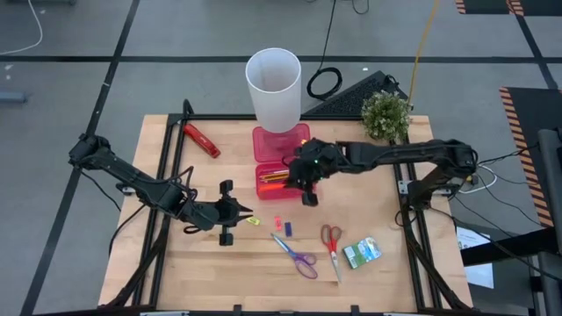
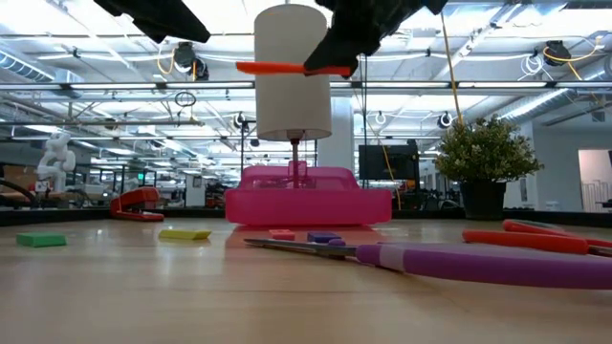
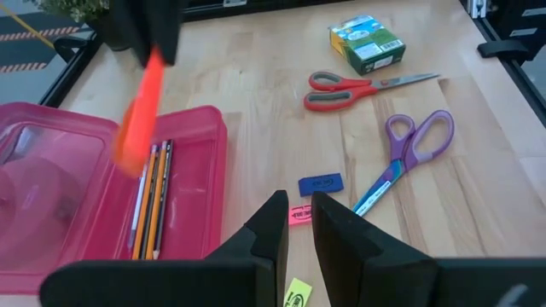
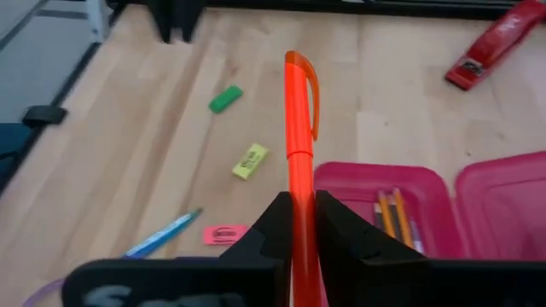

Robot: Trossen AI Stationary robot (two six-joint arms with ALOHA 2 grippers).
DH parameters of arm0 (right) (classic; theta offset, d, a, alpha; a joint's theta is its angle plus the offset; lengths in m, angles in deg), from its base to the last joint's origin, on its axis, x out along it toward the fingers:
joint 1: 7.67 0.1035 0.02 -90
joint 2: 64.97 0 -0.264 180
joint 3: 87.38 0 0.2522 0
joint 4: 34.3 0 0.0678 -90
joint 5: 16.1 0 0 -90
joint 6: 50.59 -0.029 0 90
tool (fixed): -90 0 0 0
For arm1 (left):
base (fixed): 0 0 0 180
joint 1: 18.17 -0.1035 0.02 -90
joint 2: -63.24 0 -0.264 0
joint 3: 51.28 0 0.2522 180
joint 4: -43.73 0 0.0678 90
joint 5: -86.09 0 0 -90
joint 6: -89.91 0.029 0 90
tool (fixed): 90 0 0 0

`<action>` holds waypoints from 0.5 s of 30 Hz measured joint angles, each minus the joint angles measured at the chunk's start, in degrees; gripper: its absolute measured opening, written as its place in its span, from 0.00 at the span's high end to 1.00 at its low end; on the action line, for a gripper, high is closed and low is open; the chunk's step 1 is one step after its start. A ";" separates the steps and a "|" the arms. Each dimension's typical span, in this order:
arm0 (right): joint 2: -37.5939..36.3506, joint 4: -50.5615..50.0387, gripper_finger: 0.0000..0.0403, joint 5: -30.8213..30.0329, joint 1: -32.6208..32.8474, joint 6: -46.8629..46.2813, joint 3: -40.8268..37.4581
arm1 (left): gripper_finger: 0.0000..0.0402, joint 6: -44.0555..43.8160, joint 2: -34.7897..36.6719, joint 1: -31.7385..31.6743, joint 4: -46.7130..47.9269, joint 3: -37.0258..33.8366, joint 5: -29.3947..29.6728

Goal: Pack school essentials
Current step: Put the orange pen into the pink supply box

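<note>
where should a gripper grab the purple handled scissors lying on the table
Grip the purple-handled scissors at the narrow neck where the blades meet the loops, coming straight down from above. They lie flat and closed on the wooden table, diagonal, with bare wood on both sides, so set the jaws across that diagonal.

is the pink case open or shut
Open: the pink case lies with its lid folded back flat, pencils visible inside the tray.

Bright even overhead light, soft shadows, blurred orange pen [image 3: 139, 107], glaring ceiling lamps
</note>
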 joint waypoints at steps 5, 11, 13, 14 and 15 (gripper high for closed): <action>1.39 -0.61 0.94 1.96 -2.96 2.02 0.00 | 0.86 0.00 0.00 0.00 0.02 0.00 0.00; 3.82 -1.05 0.94 3.03 -6.10 4.27 0.00 | 0.86 0.07 0.00 -0.07 0.02 0.02 0.00; 4.77 -0.71 0.94 3.04 -7.09 5.03 0.00 | 0.86 0.07 0.00 -0.07 0.04 0.02 0.00; 5.32 -0.73 0.94 3.05 -7.50 5.14 0.00 | 0.86 0.07 0.00 -0.07 0.04 0.02 -0.01; 5.82 -0.75 0.94 3.07 -7.99 5.16 0.00 | 0.86 0.07 0.00 -0.07 0.04 0.02 0.00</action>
